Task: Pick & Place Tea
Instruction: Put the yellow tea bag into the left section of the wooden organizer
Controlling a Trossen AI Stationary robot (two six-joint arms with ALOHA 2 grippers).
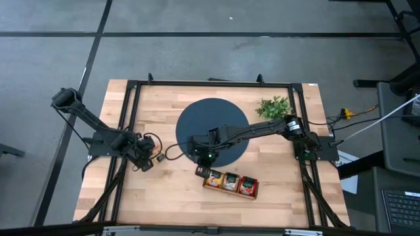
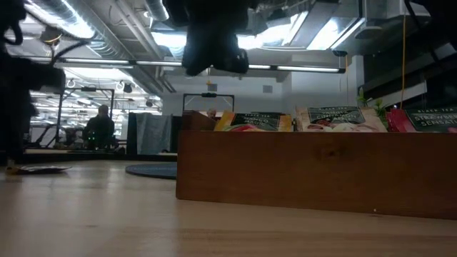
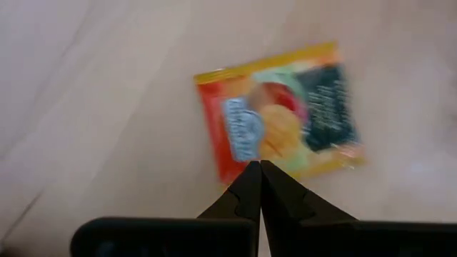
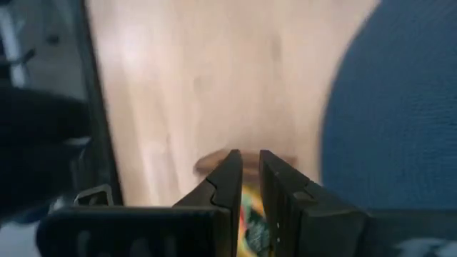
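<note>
An orange-yellow tea packet (image 3: pixel 285 114) lies flat on the wooden table, left of the middle (image 1: pixel 158 157). My left gripper (image 3: pixel 258 165) is shut, its tips pointing down at one edge of that packet. My right gripper (image 4: pixel 250 160) hangs over the near rim of the dark blue round mat (image 1: pixel 210 115), just above the left end of the brown wooden tray (image 2: pixel 314 171). Its fingers stand a narrow gap apart with a colourful tea packet (image 4: pixel 250 218) showing between them. Several more packets stand upright in the tray's compartments (image 1: pixel 231 183). My left gripper's shut tips stand at the packet's edge (image 3: pixel 239 171); I cannot tell whether they touch it. My right gripper holds nothing between its two fingers, which slant down from the table's right. The fingers hide most of the packet below them. It sits in the tray.
A small green plant (image 1: pixel 274 106) stands at the far right of the table. A black frame runs along the table's edges (image 1: pixel 128 118). Bare wood lies between the two grippers and in front of the tray. A person shows far off in the room (image 2: pixel 100 128).
</note>
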